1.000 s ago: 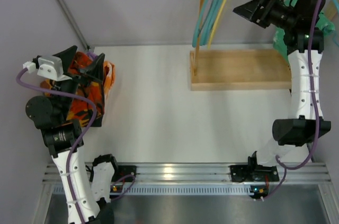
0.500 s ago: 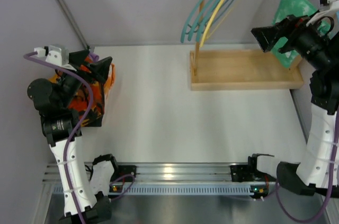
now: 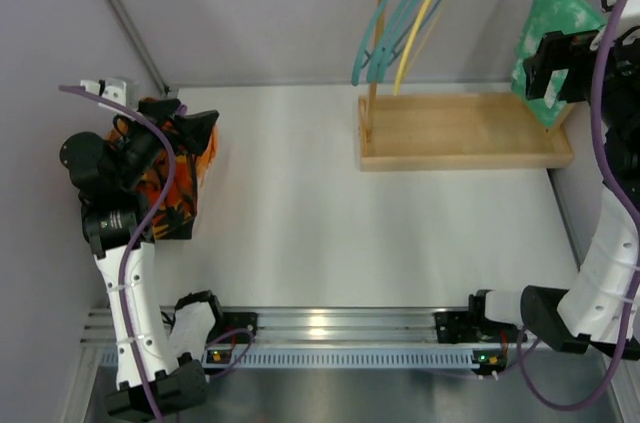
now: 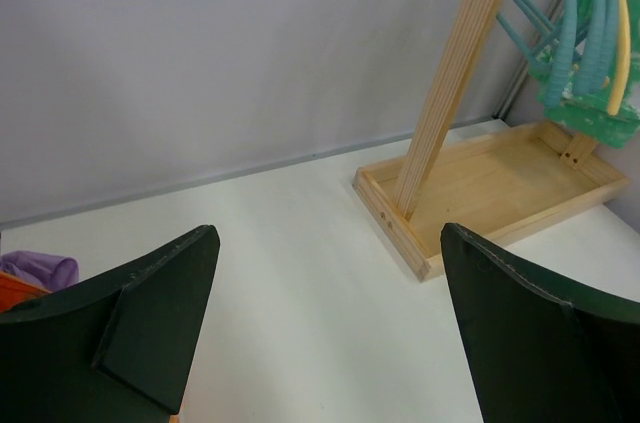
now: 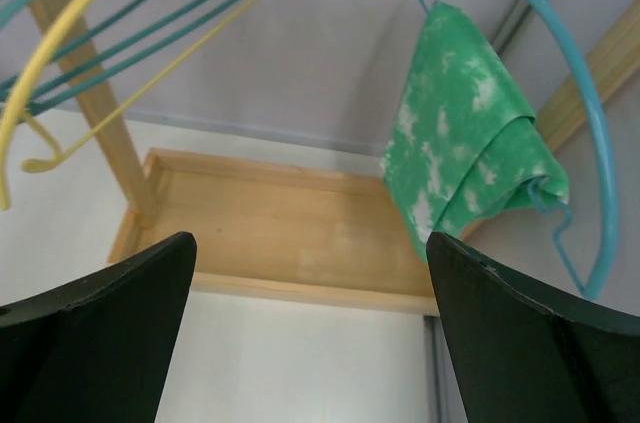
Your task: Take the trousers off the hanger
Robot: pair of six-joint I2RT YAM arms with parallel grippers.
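My right gripper (image 5: 310, 239), jaws wide and empty, is nearest the green trousers (image 5: 465, 133). They hang lengthwise down the hanger (image 5: 592, 133), up-right of it. Left gripper (image 4: 330, 231) likewise spread, well apart.

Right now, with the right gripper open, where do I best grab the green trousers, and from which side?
Probably the free edge of the green trousers that faces the tray, low down, coming from the tray side with the right gripper. The cloth hangs loose there, while the hanger curves round its top and far side, where the cloth folds over the wire.
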